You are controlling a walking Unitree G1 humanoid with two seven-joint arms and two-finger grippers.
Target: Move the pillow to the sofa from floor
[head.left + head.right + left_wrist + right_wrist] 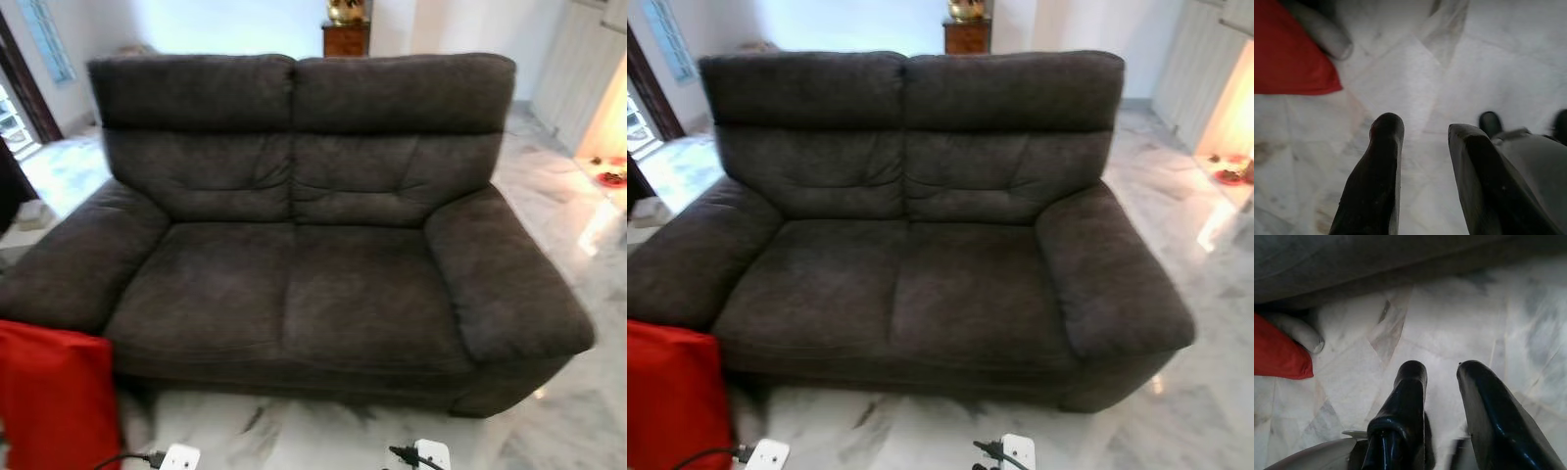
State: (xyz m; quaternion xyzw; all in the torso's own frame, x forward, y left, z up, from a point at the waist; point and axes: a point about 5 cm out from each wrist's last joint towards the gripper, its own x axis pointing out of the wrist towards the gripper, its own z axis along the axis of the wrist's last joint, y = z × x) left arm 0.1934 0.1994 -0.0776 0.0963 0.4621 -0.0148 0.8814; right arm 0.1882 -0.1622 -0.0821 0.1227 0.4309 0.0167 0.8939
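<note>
Right now the red pillow is down on the white marble floor. It stands up just beside the front corner of the dark grey sofa, by the sofa's arm on the robot's left. Nothing is holding it.

That sofa has two seats, a tall back and two fat arms. Its seats are bare. Behind it stands a small brown wooden cabinet with something shiny and gold on top.

Low in the head view, two small white parts with black cables show over the floor, one on the left and one on the right.

Looking along the left gripper, its two black jaws are apart with bare floor between them. They hold nothing and point down at the marble. Past them lies a corner of the red pillow, well apart from the jaws, with a grey round thing next to it.

Looking along the right gripper, its jaws are also apart and hold nothing. They hang over the floor near the sofa's bottom edge. The pillow's red corner shows off to one side, next to the same grey round thing.
</note>
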